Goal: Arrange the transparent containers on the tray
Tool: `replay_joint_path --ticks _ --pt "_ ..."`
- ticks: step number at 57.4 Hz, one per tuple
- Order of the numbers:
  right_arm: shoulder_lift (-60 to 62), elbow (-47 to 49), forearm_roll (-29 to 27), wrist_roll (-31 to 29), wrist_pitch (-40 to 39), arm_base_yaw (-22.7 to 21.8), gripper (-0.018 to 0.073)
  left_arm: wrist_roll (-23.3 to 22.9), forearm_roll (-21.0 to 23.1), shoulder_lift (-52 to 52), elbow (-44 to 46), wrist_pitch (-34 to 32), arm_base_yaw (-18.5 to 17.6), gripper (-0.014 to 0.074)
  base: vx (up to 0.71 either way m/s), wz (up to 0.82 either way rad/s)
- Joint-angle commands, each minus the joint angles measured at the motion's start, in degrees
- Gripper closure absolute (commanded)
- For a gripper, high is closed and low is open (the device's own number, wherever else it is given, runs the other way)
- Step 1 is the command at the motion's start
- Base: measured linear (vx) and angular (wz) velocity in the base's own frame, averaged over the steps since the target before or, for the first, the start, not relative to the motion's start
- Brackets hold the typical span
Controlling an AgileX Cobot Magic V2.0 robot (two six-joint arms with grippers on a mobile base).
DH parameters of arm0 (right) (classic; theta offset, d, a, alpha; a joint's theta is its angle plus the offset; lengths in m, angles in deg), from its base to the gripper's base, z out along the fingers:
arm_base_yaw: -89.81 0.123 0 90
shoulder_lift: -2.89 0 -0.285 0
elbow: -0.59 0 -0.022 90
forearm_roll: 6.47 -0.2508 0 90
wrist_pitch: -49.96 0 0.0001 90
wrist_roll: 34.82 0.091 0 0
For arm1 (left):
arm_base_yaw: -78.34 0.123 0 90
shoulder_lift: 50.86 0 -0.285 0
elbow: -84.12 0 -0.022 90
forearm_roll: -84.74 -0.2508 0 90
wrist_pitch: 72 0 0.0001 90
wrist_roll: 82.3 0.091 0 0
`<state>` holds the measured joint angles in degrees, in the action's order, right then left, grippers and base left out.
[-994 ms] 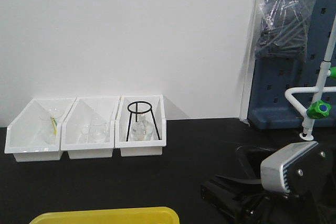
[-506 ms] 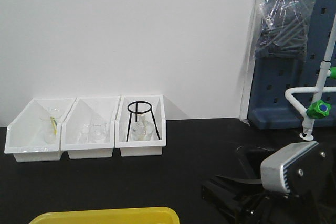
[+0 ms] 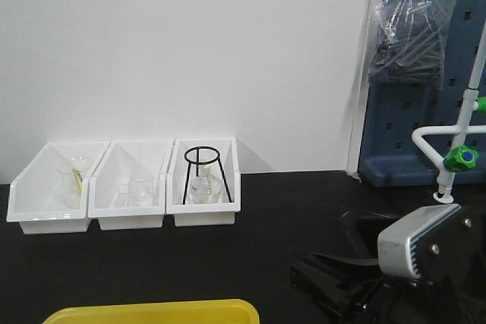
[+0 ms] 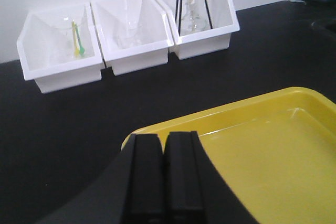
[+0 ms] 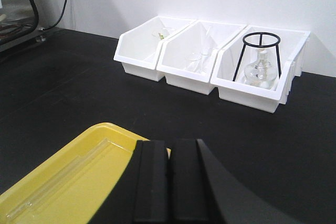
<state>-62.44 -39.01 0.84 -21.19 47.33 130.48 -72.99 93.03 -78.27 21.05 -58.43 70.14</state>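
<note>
No slender test tubes show clearly in any view. The yellow tray point(image 3: 152, 312) lies at the near edge of the black bench, also seen as yellow tray point(image 4: 273, 145) and yellow tray point(image 5: 63, 182). A faint long clear band runs along its left side in the right wrist view; I cannot tell whether it is a tube or a ridge of the tray. My left gripper point(image 4: 164, 140) hangs over the tray's near left corner, shut with nothing in it. My right gripper point(image 5: 169, 145) sits at the tray's right corner, also shut and empty.
Three white bins stand in a row by the back wall: the left bin point(image 3: 30, 202) holds a beaker with a green stick, the middle bin point(image 3: 106, 206) holds small beakers, the right bin point(image 3: 228, 202) holds a black tripod ring point(image 3: 203, 172) over a round flask. A green-valved tap point(image 3: 460, 158) stands right.
</note>
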Motion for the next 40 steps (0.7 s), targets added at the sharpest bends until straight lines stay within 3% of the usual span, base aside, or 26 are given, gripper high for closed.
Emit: replay_joint_path --ticks 1,12,16,40 --pt "1.1 1.6 0.7 -0.6 -5.3 -0.1 0.0571 -0.5 0.6 6.9 -3.8 -4.2 0.3 0.0600 0.00 0.00" --pt "1.1 1.6 0.7 -0.6 -5.3 -0.1 0.0571 -13.7 -6.2 19.7 -15.2 -6.9 0.4 0.0600 0.00 0.00" --pt "1.1 1.6 0.7 -0.6 -5.3 -0.1 0.0571 -17.1 -6.9 22.2 -18.2 -8.9 0.4 0.0600 0.00 0.00" --pt "1.1 1.6 0.7 -0.6 -5.1 -0.1 0.0571 -17.0 -6.8 21.6 -17.8 -6.0 0.4 0.0600 0.00 0.00"
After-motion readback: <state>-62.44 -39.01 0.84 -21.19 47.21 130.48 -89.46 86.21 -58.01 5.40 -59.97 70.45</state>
